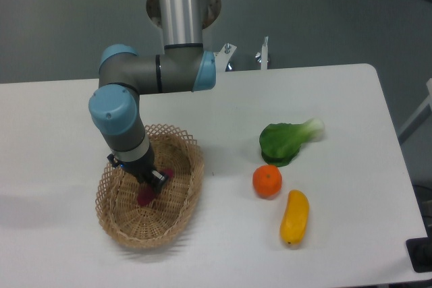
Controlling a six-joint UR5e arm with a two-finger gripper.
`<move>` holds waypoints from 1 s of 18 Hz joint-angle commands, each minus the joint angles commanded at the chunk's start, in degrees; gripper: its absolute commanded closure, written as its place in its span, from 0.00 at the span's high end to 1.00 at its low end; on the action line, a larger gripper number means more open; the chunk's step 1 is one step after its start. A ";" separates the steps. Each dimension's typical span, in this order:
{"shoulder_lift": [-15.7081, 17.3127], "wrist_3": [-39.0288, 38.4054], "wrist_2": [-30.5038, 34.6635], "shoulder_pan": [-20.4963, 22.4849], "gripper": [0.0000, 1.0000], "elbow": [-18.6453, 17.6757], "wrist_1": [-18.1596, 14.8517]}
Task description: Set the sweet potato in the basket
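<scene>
— Where are we seeing the sweet potato [146, 193] lying in relation to the jaws?

— We are finding it right at the tips of the gripper [154, 181], inside the basket [185, 197]. Magenta is showing on both sides of the jaws: a small bit just to their upper right, a larger part just below and to their left. So the tuber is appearing to run between them, slanting down toward the basket floor.

— Are the jaws grasping it, or released?

— We cannot tell. The wrist is covering the fingers from this angle, so we are not making out whether they are pressing on the sweet potato or standing apart from it. We also cannot tell whether its lower end is touching the wicker.

— What else are we noticing around the jaws?

— Well to their right, on the white surface [61, 119], an orange fruit [267, 181] is sitting outside the basket. Beyond it, up and farther right of the jaws, a green leafy vegetable [287, 141] is lying with its pale stem pointing away. Lower right of the jaws, just past the orange, a yellow vegetable [295, 217] is resting lengthwise, near the fruit but apart from it.
</scene>
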 joint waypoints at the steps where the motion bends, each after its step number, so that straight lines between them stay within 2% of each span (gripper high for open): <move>1: 0.17 0.00 0.09 0.00 1.00 0.79 -0.26; 3: 0.88 0.00 0.26 0.61 1.00 2.28 -0.52; 9: 4.30 1.22 0.09 9.04 1.00 6.15 -1.49; 14: 7.20 14.83 -0.35 18.44 1.00 6.42 -2.10; 18: 8.96 27.65 -0.88 25.47 1.00 7.47 -6.84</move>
